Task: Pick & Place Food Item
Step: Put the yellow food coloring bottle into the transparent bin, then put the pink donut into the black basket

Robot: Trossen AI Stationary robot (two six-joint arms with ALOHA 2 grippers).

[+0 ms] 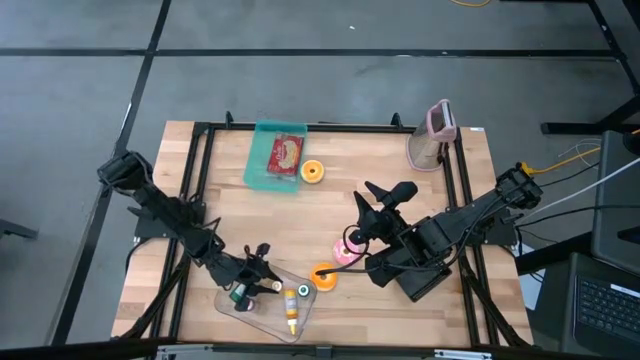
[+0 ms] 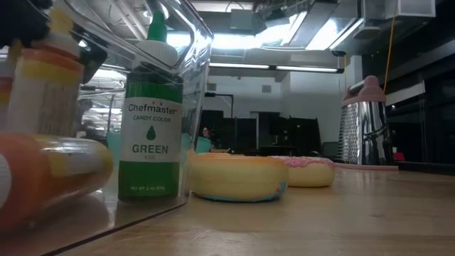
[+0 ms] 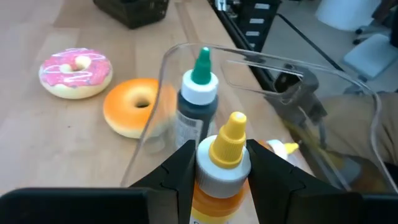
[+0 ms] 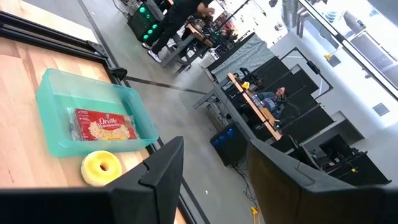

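Observation:
A clear plastic tray [image 1: 262,318] sits near the table's front edge, left of centre. A green food-colour bottle [image 3: 198,99] stands upright in it, and a yellow bottle [image 1: 290,312] lies on its floor. My left gripper [image 3: 222,155] is above the tray's far part, shut on an orange bottle [image 3: 222,186] with a yellow cap. An orange donut [image 1: 325,277] and a pink donut [image 1: 347,250] lie on the wood just right of the tray. My right gripper [image 1: 386,192] hangs open and empty above the table's middle right. My left gripper pinches the orange bottle between its two fingers at the white collar under the yellow cap [image 3: 208,163]. The fingers [image 3: 180,165] come slanting down from the table's left side, one on each side of the neck. The bottle stands about upright; its base is hidden.
At the far edge a teal container [image 1: 262,175] holds a popcorn packet [image 1: 285,153], with a yellow donut [image 1: 313,172] beside it. A metal grater with a pink handle [image 1: 437,135] stands at the far right. A black frame runs along the table's edges.

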